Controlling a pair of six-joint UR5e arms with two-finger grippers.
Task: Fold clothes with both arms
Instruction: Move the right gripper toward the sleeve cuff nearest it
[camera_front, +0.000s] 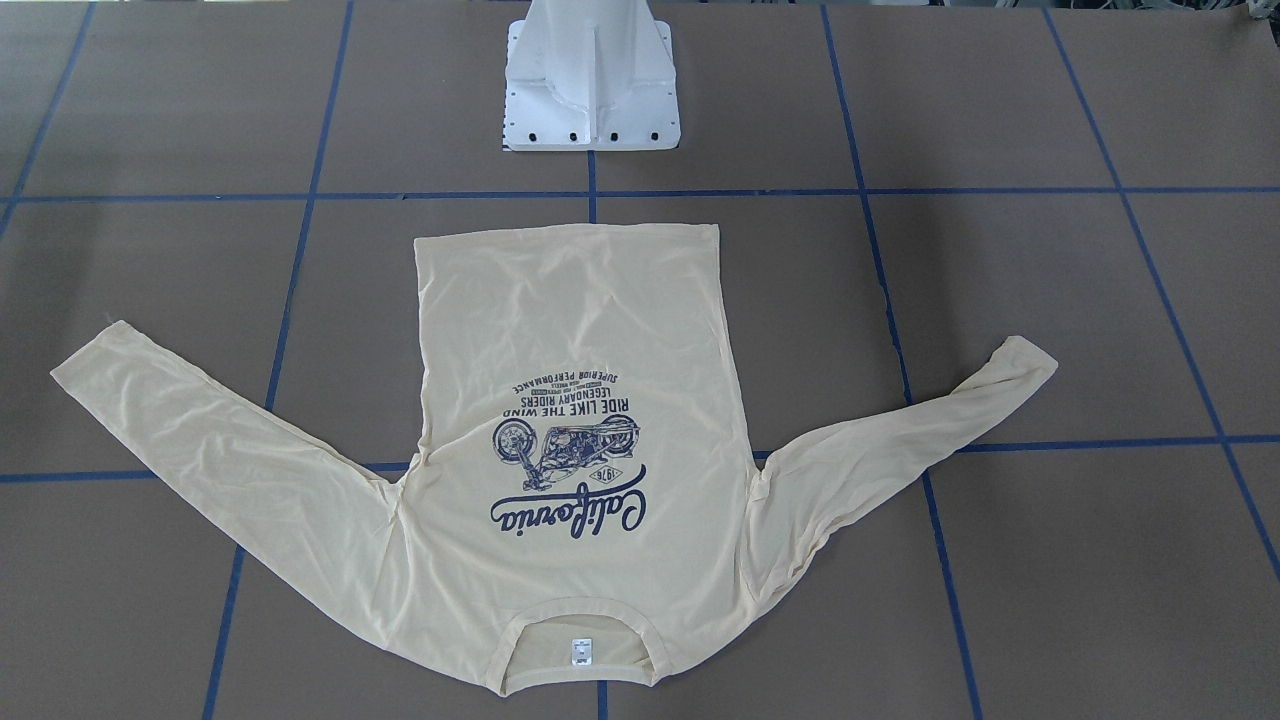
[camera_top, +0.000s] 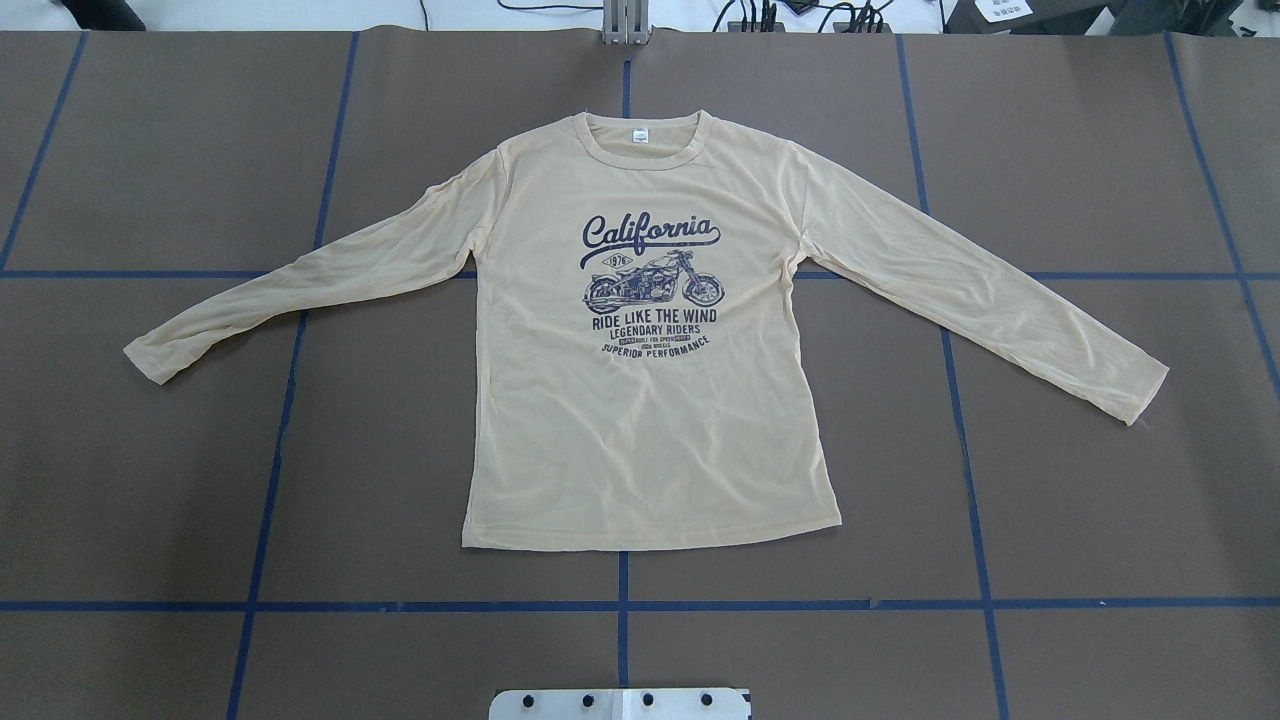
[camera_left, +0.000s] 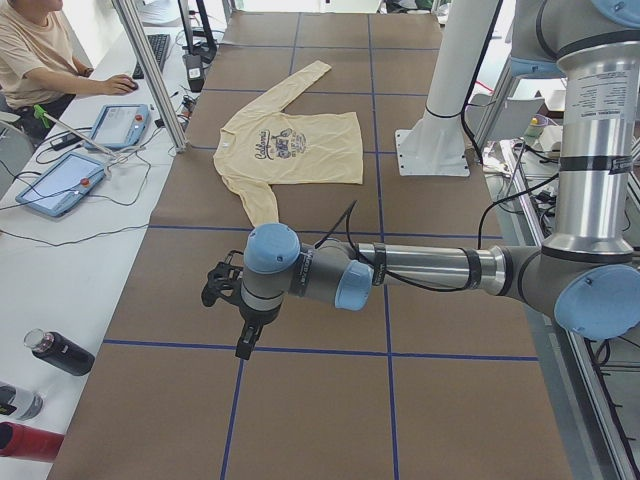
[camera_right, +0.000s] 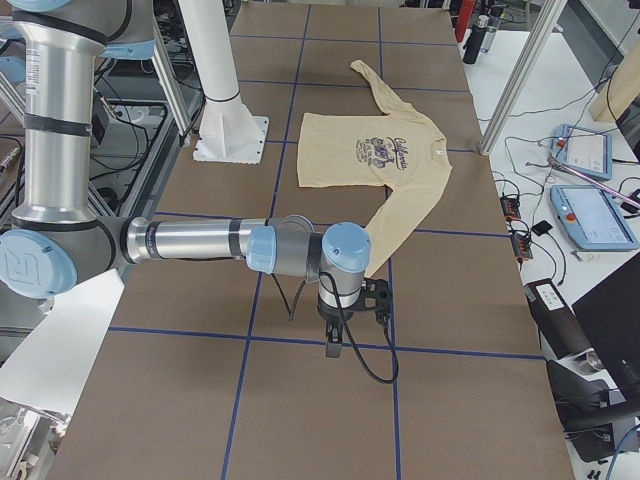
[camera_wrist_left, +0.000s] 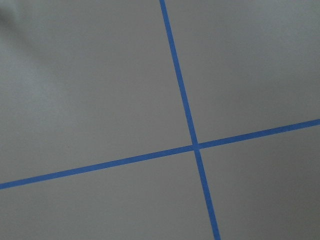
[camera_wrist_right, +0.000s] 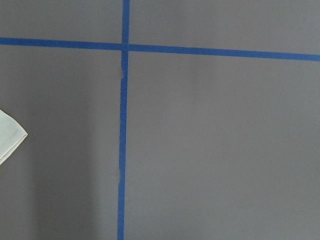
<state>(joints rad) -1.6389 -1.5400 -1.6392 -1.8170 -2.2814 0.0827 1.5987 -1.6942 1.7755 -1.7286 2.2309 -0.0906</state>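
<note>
The cream-yellow long-sleeved shirt (camera_top: 650, 420) lies flat and print-up in the middle of the table, both sleeves spread out to the sides and its collar on the far side from the robot base. It also shows in the front view (camera_front: 580, 330) and both side views (camera_left: 290, 165) (camera_right: 350, 160). My left gripper (camera_left: 218, 290) hangs over bare table well off the shirt's left sleeve. My right gripper (camera_right: 372, 300) hangs over bare table just beyond the right sleeve's cuff (camera_wrist_right: 10, 136). I cannot tell whether either is open or shut.
The white pedestal base (camera_front: 590, 90) stands behind the shirt's hem. The brown table (camera_top: 1100, 500) carries blue tape grid lines. An operator (camera_left: 35, 50), tablets (camera_left: 60, 180) and bottles (camera_left: 60, 352) are along the far table edge.
</note>
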